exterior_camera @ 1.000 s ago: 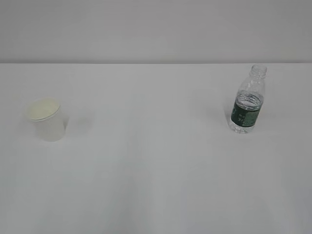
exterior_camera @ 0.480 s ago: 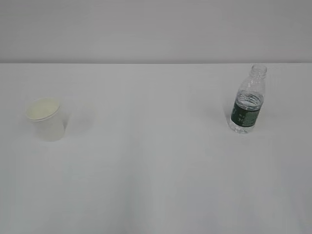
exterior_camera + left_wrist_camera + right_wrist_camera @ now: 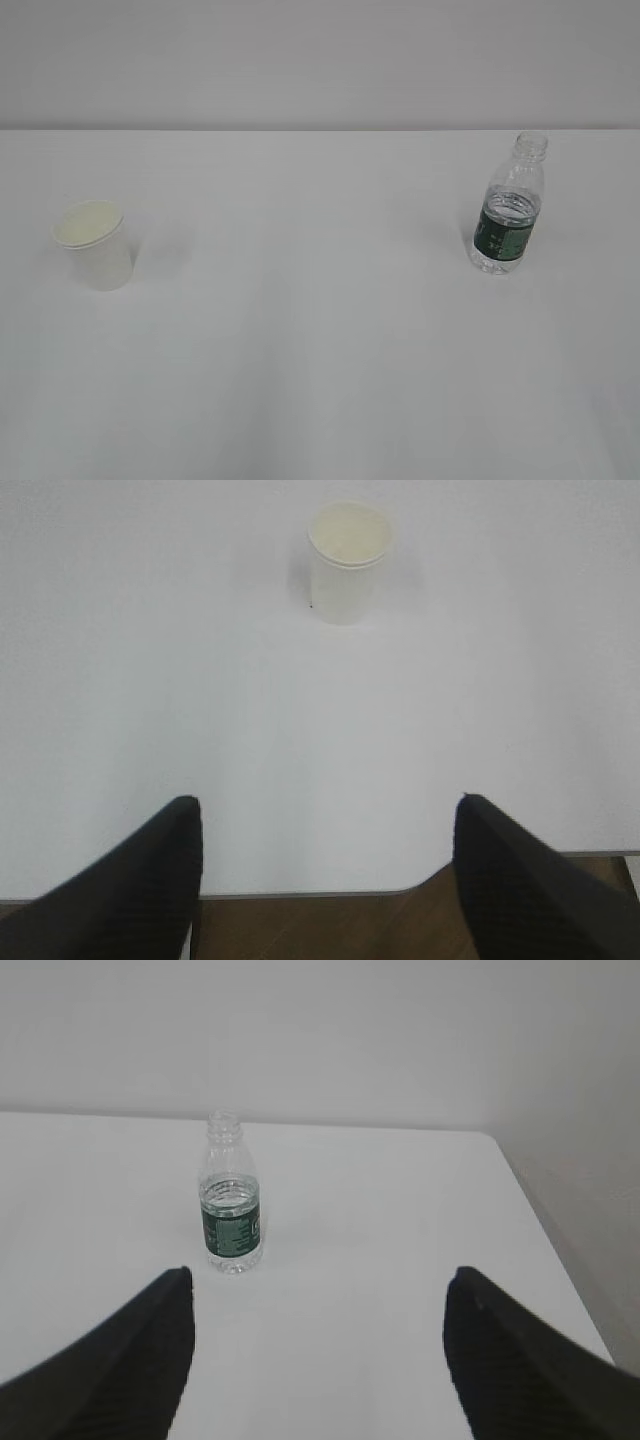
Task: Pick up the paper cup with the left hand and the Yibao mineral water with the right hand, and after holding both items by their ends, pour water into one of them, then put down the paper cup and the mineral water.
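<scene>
The white paper cup (image 3: 95, 244) stands upright at the left of the white table, and the left wrist view shows the paper cup (image 3: 348, 562) far ahead. The Yibao mineral water (image 3: 509, 217), a clear uncapped bottle with a dark green label, stands upright at the right; the right wrist view has the bottle (image 3: 231, 1222) ahead and to the left. My left gripper (image 3: 326, 812) is open and empty over the table's near edge. My right gripper (image 3: 318, 1282) is open and empty above the table. Neither arm shows in the exterior view.
A white table (image 3: 320, 330) runs back to a pale wall. Its near edge and brown floor (image 3: 320, 925) show in the left wrist view. The table's right edge (image 3: 545, 1230) shows in the right wrist view.
The cup has not moved. The bottle has not moved.
</scene>
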Robot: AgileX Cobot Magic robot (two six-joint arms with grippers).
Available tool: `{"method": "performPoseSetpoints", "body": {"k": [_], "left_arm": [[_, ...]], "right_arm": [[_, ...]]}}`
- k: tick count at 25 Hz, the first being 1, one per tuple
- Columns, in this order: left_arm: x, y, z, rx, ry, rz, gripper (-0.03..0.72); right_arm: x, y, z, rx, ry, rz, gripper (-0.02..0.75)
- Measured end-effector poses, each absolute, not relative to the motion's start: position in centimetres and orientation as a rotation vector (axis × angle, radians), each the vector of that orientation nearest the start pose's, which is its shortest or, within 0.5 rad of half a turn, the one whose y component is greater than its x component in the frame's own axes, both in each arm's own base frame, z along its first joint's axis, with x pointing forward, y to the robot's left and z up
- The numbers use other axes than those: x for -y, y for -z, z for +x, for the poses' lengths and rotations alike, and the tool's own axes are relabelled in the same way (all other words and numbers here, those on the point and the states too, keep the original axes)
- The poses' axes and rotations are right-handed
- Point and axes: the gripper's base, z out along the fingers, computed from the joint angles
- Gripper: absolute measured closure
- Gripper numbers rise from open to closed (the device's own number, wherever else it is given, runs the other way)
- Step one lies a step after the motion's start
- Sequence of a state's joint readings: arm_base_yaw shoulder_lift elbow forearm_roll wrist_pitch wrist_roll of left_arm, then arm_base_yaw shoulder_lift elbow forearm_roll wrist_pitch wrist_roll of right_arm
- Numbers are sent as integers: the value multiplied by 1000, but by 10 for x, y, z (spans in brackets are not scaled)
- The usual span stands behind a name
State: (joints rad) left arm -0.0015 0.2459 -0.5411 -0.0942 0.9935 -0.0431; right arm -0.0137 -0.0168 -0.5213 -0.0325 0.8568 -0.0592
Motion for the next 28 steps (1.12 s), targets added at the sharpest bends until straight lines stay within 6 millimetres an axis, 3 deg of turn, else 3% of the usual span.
{"method": "performPoseSetpoints", "body": {"k": [6,14,19,28], "left_arm": [[10,-290,61,-2249,174,-48,60],[15,-286,92,-2288,249,-46,55],[17,-288,102,-2253,270,-47,57],[15,-281,112,-2208,258,-60,70]], "right_arm": [[-1,-294,13,-1876,33,-45,148],[-7,-295,60,-1990,-21,-124,147],[-9,-293,76,-2001,-42,-158,147],[-12,-259,90,-2008,-79,-173,147]]}}
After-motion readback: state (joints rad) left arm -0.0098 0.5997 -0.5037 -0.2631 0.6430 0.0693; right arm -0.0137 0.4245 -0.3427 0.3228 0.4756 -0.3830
